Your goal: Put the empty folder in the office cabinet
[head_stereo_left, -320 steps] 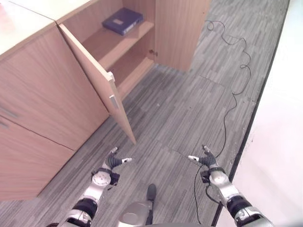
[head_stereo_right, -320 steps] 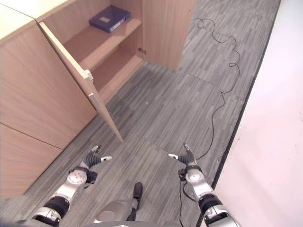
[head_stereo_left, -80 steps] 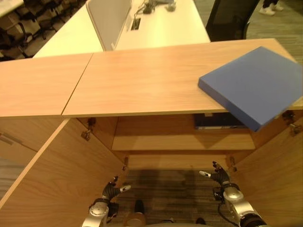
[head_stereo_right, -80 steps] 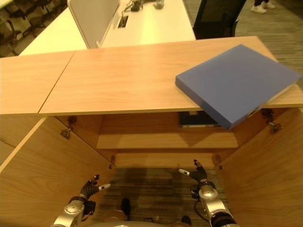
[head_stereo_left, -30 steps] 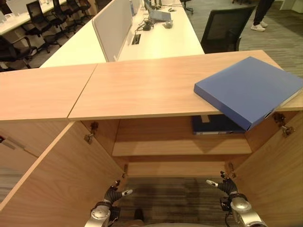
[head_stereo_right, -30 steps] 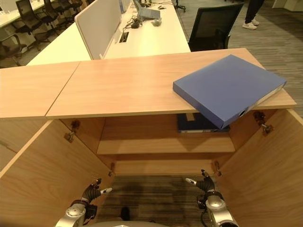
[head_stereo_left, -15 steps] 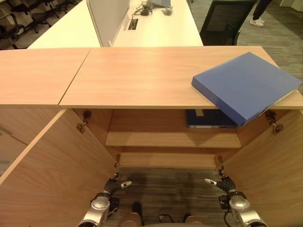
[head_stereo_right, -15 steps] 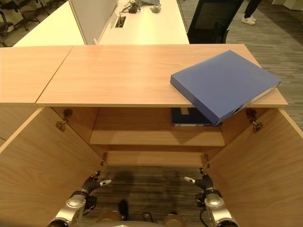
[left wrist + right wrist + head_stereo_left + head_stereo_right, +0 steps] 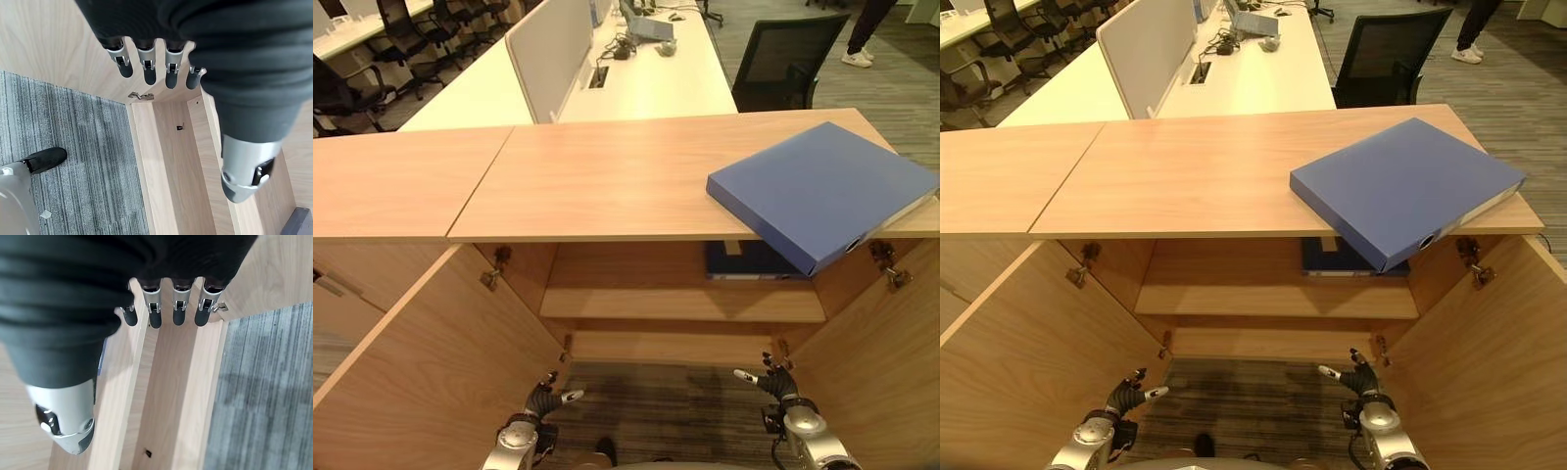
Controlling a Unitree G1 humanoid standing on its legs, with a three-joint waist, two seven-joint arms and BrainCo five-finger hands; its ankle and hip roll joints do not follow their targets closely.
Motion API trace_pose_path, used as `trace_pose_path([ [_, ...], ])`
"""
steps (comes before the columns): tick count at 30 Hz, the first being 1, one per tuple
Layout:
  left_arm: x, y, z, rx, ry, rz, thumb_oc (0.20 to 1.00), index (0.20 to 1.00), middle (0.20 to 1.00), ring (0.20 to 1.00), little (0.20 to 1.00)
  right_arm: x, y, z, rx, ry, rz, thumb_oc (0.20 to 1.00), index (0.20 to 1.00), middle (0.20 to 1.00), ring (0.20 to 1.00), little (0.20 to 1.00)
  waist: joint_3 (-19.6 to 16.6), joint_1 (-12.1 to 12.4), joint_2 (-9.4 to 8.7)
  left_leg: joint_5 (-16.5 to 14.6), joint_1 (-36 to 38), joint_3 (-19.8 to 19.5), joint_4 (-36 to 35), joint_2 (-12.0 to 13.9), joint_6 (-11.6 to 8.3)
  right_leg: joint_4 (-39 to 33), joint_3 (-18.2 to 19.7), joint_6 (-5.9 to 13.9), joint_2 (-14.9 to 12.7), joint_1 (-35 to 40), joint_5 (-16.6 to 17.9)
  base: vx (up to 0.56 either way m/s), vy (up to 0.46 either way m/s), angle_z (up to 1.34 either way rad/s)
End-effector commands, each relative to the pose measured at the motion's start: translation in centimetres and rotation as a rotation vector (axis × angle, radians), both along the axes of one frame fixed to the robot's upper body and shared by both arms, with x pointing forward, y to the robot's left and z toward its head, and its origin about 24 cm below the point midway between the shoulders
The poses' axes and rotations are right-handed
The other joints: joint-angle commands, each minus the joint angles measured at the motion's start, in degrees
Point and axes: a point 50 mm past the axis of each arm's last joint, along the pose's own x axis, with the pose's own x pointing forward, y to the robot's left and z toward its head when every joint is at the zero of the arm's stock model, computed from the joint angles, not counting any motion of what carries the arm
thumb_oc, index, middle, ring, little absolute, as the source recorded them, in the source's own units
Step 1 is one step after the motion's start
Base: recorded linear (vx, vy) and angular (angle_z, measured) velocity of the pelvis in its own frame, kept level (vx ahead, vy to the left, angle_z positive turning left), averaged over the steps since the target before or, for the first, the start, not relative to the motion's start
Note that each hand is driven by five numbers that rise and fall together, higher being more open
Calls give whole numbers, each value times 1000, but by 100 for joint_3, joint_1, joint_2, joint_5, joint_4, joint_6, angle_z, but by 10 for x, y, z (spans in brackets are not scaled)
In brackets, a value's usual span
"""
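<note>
Since half a second ago my view has tipped up a little, so more of the white desk (image 9: 636, 78) and the black chair (image 9: 788, 59) behind the cabinet (image 9: 607, 176) shows; nothing on the cabinet has moved, and my hands have stayed low. Both hang in front of the open cabinet, well above the grey striped carpet (image 9: 1253, 401): my left hand (image 9: 540, 404) by the left door (image 9: 421, 372), my right hand (image 9: 775, 383) by the right door (image 9: 881, 362). On each, the silver dark-tipped fingers are straight and relaxed, thumb held apart, with nothing in them. The blue folder (image 9: 822, 191) lies well above and apart from both hands, flat on the cabinet's smooth light-wood top at its right end, turned askew so one corner juts over the front edge. It is a flat rectangular box shape with a matte blue cover. Under it, on the upper shelf (image 9: 685, 304), a second, darker folder (image 9: 754, 262) lies partly hidden by the top and the first folder. A person's legs (image 9: 871, 29) are cut off at the far right.
</note>
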Motion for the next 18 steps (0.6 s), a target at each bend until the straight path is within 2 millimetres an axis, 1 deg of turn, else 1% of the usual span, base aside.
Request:
trace_pose_path([
  [1, 40, -1, 23, 7, -159, -28, 1000, 1000, 1000, 1000, 1000, 28, -1, 23, 11, -157, -8, 1000, 1000, 1000, 1000, 1000, 478, 79, -280, -408, -351, -229, 1367, -202, -484, -169, -56, -192, 318, -165, 243, -137, -36, 9],
  [3, 42, 0, 25, 7, -166, -16, 1000, 1000, 1000, 1000, 1000, 30, -3, 25, 4, -162, -11, 1000, 1000, 1000, 1000, 1000, 533, 102, -333, -292, -670, -410, 1828, -237, -568, -222, -69, -222, 297, -184, 275, -111, -38, 29],
  [4, 42, 0, 24, 4, -163, -10, 1000, 1000, 1000, 1000, 1000, 30, -3, 25, 3, -161, -10, 1000, 1000, 1000, 1000, 1000, 533, 102, -336, -355, -675, -508, 1837, -233, -554, -230, -55, -219, 294, -191, 285, -1, 45, 11],
  [5, 40, -1, 22, -6, -160, 10, 1000, 1000, 1000, 1000, 1000, 29, -6, 23, -7, -148, -16, 1000, 1000, 1000, 1000, 1000, 549, 103, -331, -356, -646, -605, 1748, -28, -580, -235, -36, -177, 240, -142, 282, 58, 126, -5],
  [6, 39, -2, 21, -12, -157, 19, 1000, 1000, 1000, 1000, 1000, 28, -8, 23, -16, -143, -20, 1000, 1000, 1000, 1000, 1000, 539, 92, -318, -308, -597, -597, 1589, 164, -602, -214, -66, -137, 182, -140, 270, 77, 141, -36],
  [7, 38, -3, 21, -15, -155, 22, 1000, 1000, 1000, 1000, 1000, 28, -9, 23, -18, -142, -24, 1000, 1000, 1000, 1000, 1000, 530, 86, -301, -312, -506, -580, 1443, 250, -592, -198, -73, -121, 184, -139, 250, 110, 134, -7],
  [8, 36, -2, 20, -8, -146, 17, 1000, 1000, 1000, 1000, 1000, 27, -12, 23, -23, -140, -31, 1000, 1000, 1000, 1000, 1000, 470, 93, -236, -317, -432, -652, 1006, 377, -534, -138, -60, -82, 216, -177, 200, 105, 101, 5],
  [9, 35, -2, 20, -11, -149, 16, 1000, 1000, 1000, 1000, 1000, 27, -13, 24, -25, -143, -35, 1000, 1000, 1000, 1000, 1000, 443, 101, -186, -269, -335, -698, 734, 433, -549, -88, -6, -70, 245, -196, 153, 86, 77, 15],
  [10, 35, -2, 20, -12, -149, 16, 1000, 1000, 1000, 1000, 1000, 27, -13, 24, -25, -143, -35, 1000, 1000, 1000, 1000, 1000, 443, 107, -184, -258, -316, -690, 707, 437, -552, -83, 0, -72, 247, -196, 149, 83, 100, 18],
  [11, 33, -2, 19, -3, -144, 5, 1000, 1000, 1000, 1000, 1000, 26, -14, 24, -23, -141, -38, 1000, 1000, 1000, 1000, 1000, 335, 76, -120, -261, -90, -669, 260, 526, -589, -100, 18, -46, 237, -190, 124, 90, 111, 6],
  [13, 31, 0, 18, 9, -138, -7, 1000, 1000, 1000, 1000, 1000, 24, -13, 22, -20, -134, -36, 1000, 1000, 1000, 1000, 1000, 233, 40, -57, -247, 151, -485, 9, 538, -635, -153, 13, -26, 237, -131, 146, 105, 111, 1],
  [14, 31, 0, 18, 9, -138, -7, 1000, 1000, 1000, 1000, 1000, 24, -13, 22, -20, -133, -36, 1000, 1000, 1000, 1000, 1000, 238, 47, -56, -242, 171, -475, -8, 540, -636, -157, 20, -26, 239, -122, 147, 110, 90, 22],
  [15, 31, 2, 19, 18, -139, -7, 1000, 1000, 1000, 1000, 1000, 23, -10, 21, -9, -133, -36, 1000, 1000, 1000, 1000, 1000, 185, 56, -43, -273, 364, -424, -157, 470, -624, -188, 24, 3, 198, -59, 195, 67, 56, 20],
  [18, 32, 5, 20, 25, -145, -4, 1000, 1000, 1000, 1000, 1000, 24, -7, 20, 0, -134, -33, 1000, 1000, 1000, 1000, 1000, 168, 76, -51, -297, 437, -397, -232, 432, -603, -188, 52, 33, 171, -68, 219, 35, 51, -3],
])
